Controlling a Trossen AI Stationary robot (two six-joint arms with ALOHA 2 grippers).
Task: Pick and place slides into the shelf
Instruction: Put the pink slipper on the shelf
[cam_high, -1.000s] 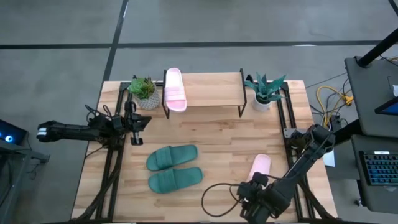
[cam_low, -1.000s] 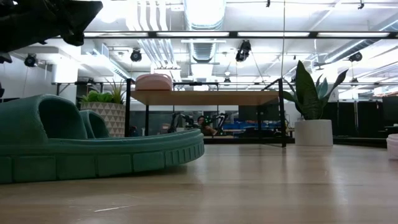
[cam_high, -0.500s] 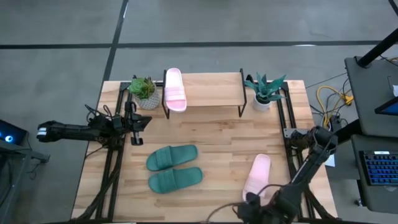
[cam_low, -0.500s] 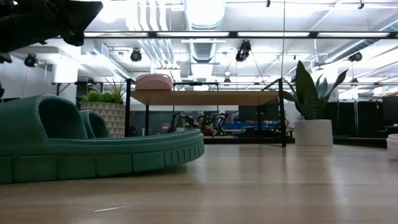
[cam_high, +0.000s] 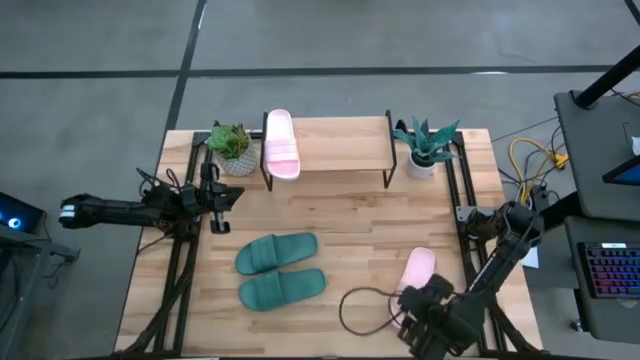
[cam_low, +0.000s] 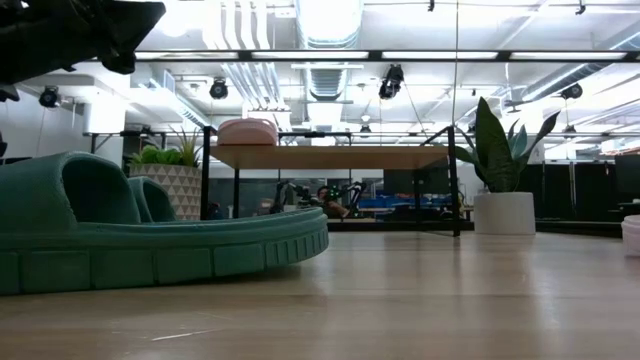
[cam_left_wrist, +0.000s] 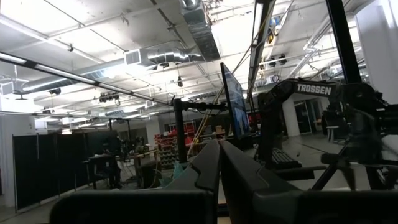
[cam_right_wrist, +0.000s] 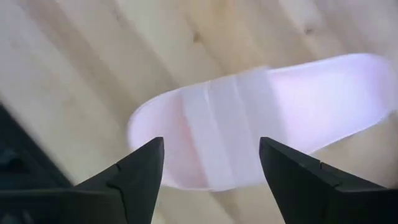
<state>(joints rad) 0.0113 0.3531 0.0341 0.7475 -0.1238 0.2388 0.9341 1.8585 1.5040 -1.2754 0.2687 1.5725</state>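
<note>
Pink slide lies beneath the wide-spread right tool.

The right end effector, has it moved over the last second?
Yes. In the high view the right end effector dropped toward the near table edge half a second ago, then came back up over the pink slide.

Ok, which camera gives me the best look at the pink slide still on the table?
The right wrist view: the pink slide fills it, strap visible, between the open right claw fingers. The high view shows only its end beyond the arm; the low view catches a sliver at the edge.
</note>
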